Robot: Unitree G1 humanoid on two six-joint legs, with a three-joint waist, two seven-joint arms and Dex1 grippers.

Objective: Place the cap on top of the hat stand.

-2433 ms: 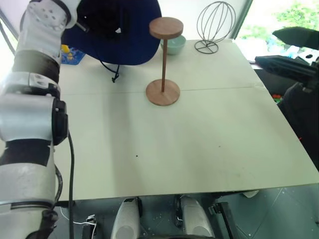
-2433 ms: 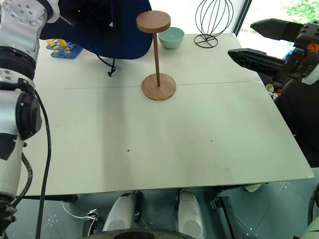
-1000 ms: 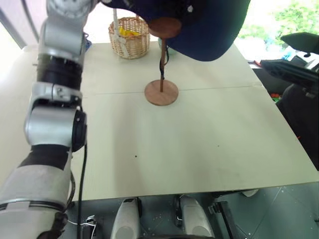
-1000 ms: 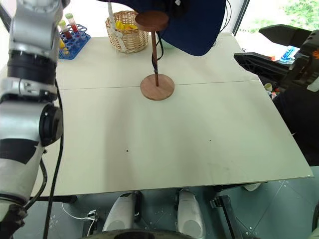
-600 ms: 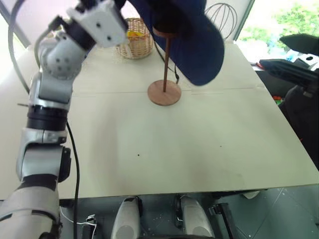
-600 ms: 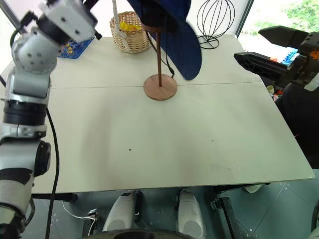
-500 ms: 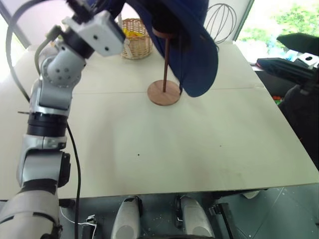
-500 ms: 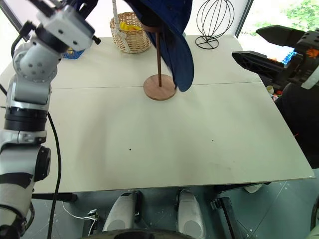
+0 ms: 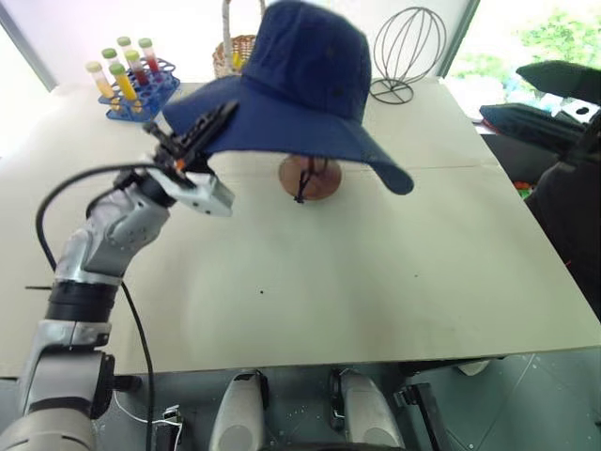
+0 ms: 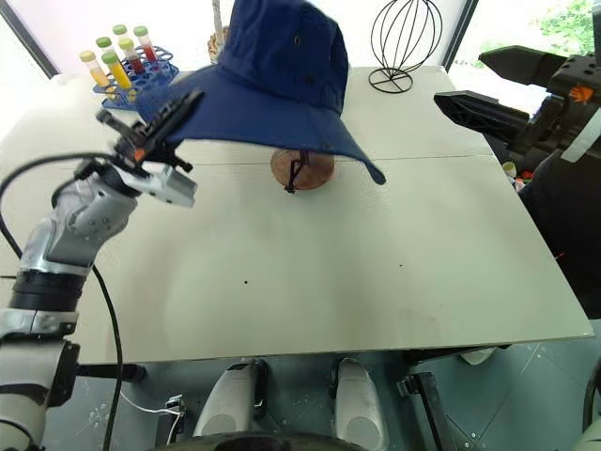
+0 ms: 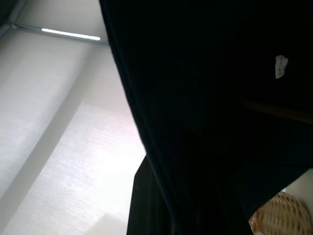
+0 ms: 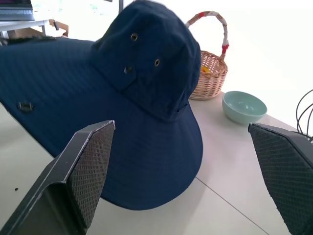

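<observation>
The navy wide-brimmed cap point(image 9: 300, 85) sits over the top of the brown hat stand, with its brim tilted down to the right. Of the hat stand, part of the round base point(image 9: 319, 180) shows under the brim, with the chin cord dangling in front of it. My left gripper point(image 9: 202, 127) is at the brim's left edge, shut on the fabric; in the left wrist view the dark brim point(image 11: 205, 122) lies close over the fingers. My right gripper point(image 10: 460, 78) hovers open off the table's right side, pointing toward the cap point(image 12: 146, 98).
A rack of test tubes point(image 9: 131, 70) stands at the back left. A wicker basket point(image 12: 210, 73) and a mint bowl point(image 12: 243, 106) are behind the cap. A black wire frame point(image 9: 406, 47) stands at the back right. The table's front half point(image 9: 376, 282) lies bare.
My left arm has come down and toward me. The cap swung from hanging steeply beside the stand to lying tilted over its top, hiding the rod. The right gripper has stayed put.
</observation>
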